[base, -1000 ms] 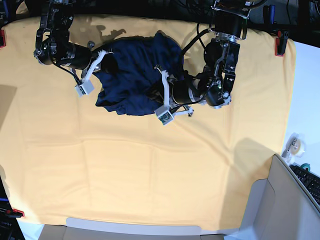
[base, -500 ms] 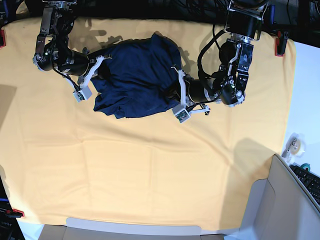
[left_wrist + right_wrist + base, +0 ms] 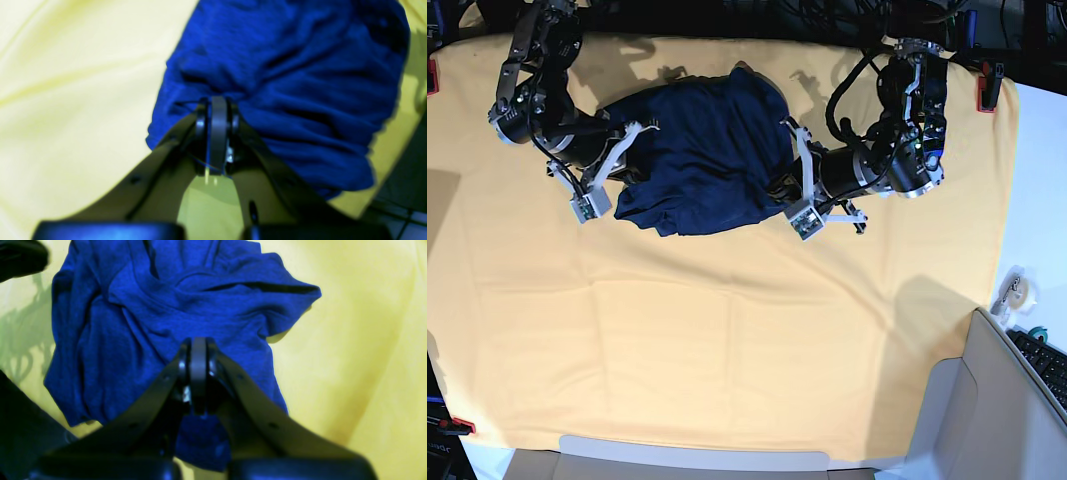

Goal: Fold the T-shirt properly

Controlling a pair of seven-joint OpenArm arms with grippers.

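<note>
The crumpled dark navy-blue knit T-shirt (image 3: 702,155) is lying bunched toward twelve o'clock on the yellow-orange cloth-covered surface (image 3: 727,340), with the left end effector (image 3: 217,110) and right end effector (image 3: 197,351) each closed and empty above it at opposite sides.

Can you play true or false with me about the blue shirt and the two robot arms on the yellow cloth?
1. The T-shirt lies bunched up and wrinkled. True.
2. The left tool is wide open above the shirt. False: it is shut, holding nothing.
3. The right tool is shut above the shirt. True.
4. The shirt is already folded into a neat rectangle. False: it is a rumpled heap with no flat folds.
5. The shirt sits on a yellow-orange cloth. True.
6. Both arms are on the same side of the shirt. False: one is at each side.
</note>
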